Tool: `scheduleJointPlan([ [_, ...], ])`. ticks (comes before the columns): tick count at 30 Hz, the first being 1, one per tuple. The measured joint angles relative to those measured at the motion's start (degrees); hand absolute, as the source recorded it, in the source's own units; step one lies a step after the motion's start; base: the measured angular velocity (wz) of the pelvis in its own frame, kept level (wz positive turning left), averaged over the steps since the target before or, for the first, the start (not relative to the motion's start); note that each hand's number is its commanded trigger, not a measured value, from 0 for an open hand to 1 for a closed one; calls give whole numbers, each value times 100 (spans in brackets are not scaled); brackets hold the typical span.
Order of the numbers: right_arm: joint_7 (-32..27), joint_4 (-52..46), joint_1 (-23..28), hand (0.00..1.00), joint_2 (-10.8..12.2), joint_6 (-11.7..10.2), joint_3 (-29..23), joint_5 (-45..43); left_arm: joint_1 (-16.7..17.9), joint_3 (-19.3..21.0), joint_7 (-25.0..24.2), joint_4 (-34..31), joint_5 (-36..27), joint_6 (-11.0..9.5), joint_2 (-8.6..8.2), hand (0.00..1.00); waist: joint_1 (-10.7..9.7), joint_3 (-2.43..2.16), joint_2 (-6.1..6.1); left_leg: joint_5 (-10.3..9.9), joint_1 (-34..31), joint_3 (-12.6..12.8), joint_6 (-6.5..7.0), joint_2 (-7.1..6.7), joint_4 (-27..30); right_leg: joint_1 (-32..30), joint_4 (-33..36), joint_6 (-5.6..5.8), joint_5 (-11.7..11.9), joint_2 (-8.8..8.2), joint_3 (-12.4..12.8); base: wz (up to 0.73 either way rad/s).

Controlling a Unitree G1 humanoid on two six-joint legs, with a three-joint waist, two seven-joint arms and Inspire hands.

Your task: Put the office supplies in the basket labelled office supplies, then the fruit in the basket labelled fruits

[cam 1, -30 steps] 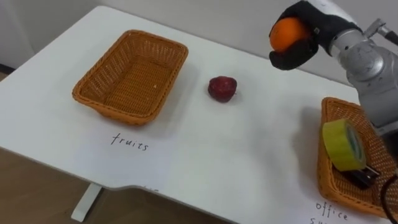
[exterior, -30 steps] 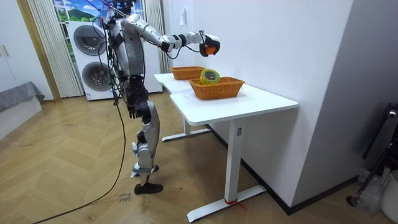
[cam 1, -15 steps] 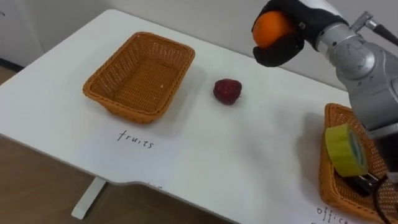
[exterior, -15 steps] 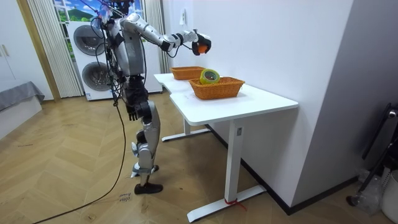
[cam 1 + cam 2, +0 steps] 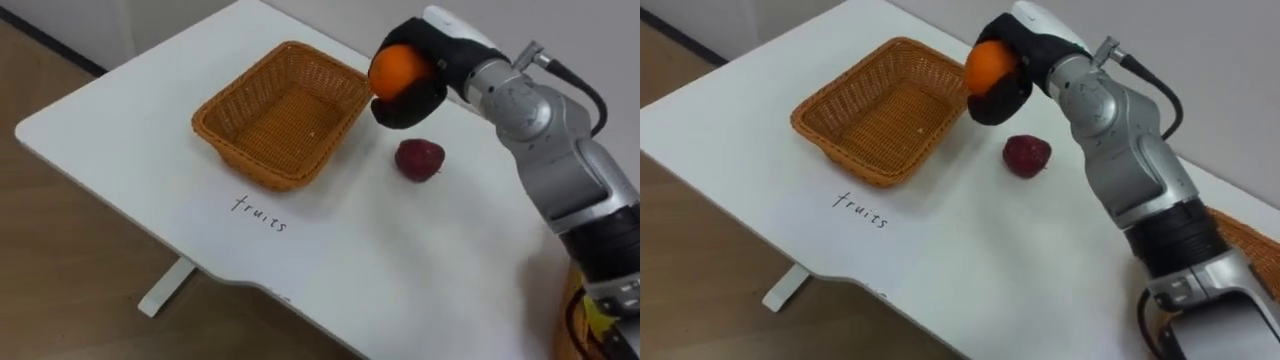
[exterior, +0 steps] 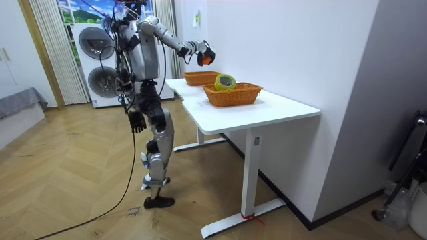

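1. The orange (image 5: 398,68) is off the bench, held up in the air in the right hand (image 5: 436,48); it appears beside the far right corner of the fruit basket (image 5: 280,122).
2. The dark fingers (image 5: 405,108) curl round the orange from below and behind and grip it. Its front and top stay bare towards the head camera.
3. A dark red fruit (image 5: 419,159) lies on the bench (image 5: 350,250), just right of the fruit basket and apart from it, nearer the front edge than the hand.
4. The fruit basket stands towards the bench's left end, with nothing in it. A handwritten label (image 5: 259,212) is on the bench by its front wall.
5. In the room view a second woven basket (image 6: 232,94) stands further along the bench and holds a yellow tape roll (image 6: 224,82).
6. The robot stands at the bench's long edge, right arm stretched out above the top. Its left hand (image 6: 137,123) hangs by its thigh.
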Motion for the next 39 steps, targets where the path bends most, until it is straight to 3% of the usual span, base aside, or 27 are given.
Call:
scheduleJointPlan([
  [16,-233,922,-91,100,62,-49,323,486,161,-2,28,3,24,14,25,0,493,-8,-63,2,-91,-265,1,-85,50,109,-95,22,-13,-22,-334,9],
  [26,-587,1360,-231,100,166,-183,510,721,190,-4,35,63,-9,8,33,0,582,-1,-54,3,-87,-299,-1,-95,67,146,-94,35,-21,-33,-422,0],
  [35,-771,1580,-302,100,166,-188,510,793,229,-5,22,64,-10,16,30,0,682,9,-40,3,-108,-498,2,-178,115,198,-96,96,-61,-61,-425,11],
  [39,-845,1578,-308,100,166,-300,510,804,251,-7,32,66,-11,12,29,0,695,22,-22,9,-118,-542,13,-201,135,207,-93,99,-63,-73,-425,6],
])
